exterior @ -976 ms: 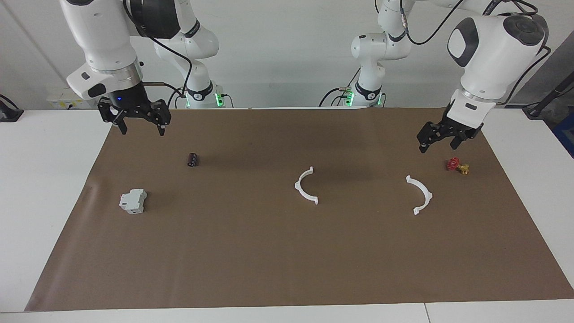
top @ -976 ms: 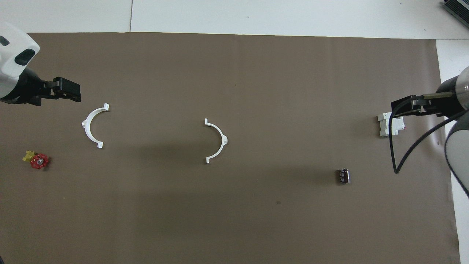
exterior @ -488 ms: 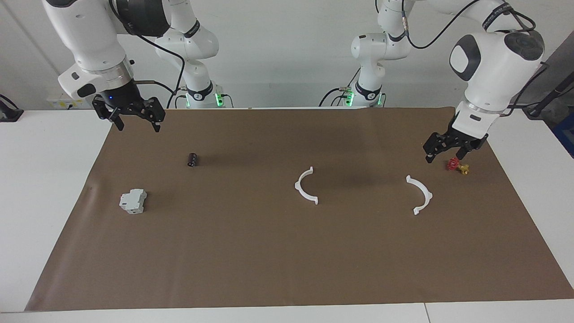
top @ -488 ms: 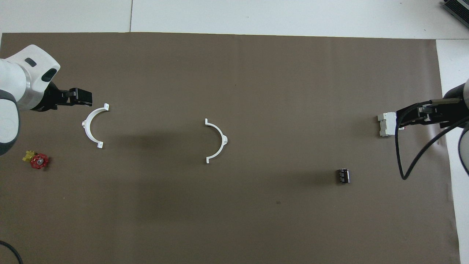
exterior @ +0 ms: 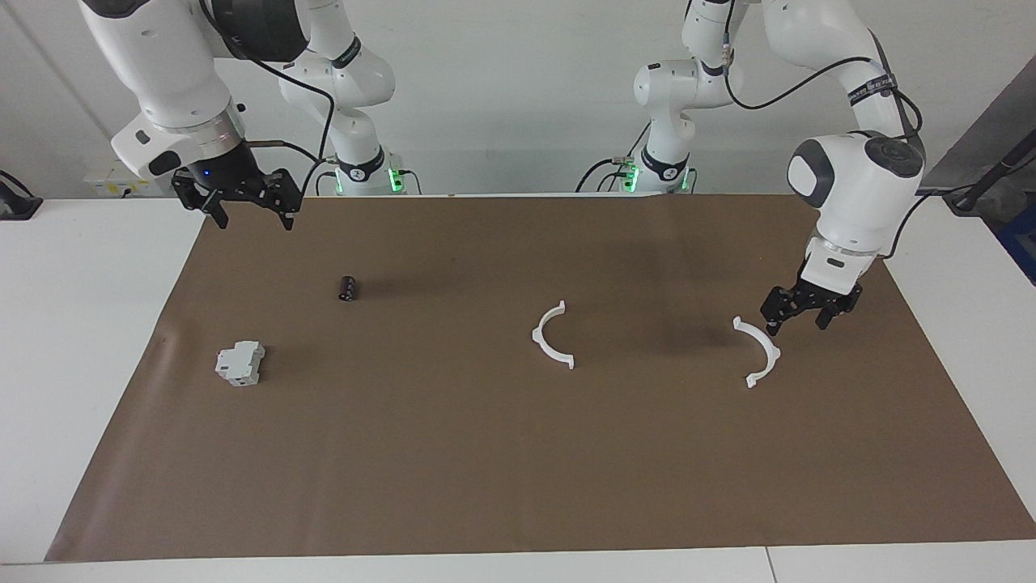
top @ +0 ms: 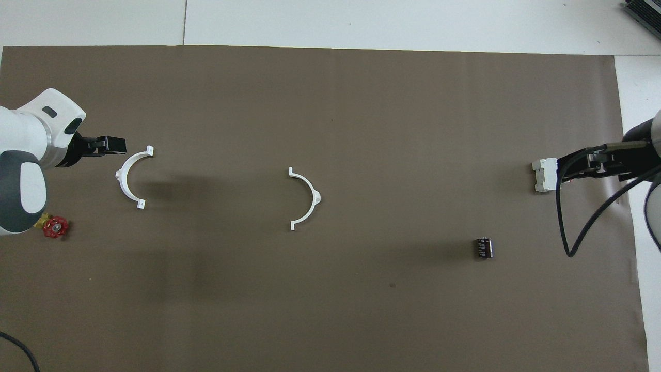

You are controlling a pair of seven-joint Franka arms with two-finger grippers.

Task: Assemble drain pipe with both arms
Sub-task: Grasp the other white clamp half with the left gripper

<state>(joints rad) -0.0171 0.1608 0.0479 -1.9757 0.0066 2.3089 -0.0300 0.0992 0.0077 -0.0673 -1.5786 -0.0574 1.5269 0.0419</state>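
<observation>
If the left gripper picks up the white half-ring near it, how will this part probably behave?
The half-ring is a thin plastic arc lying flat on the brown mat, so it is probably light and may slide when nudged. Being so thin, it might flex slightly if squeezed. It is unlikely to roll. The open left gripper hangs beside it.

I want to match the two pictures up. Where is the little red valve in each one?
Facing view: the red valve is not visible; the left gripper hangs in front of where it would lie.
Overhead view: the red valve lies at the mat's edge, at the left arm's end.
Shared landmark: the white half-ring beside that spot.
</observation>
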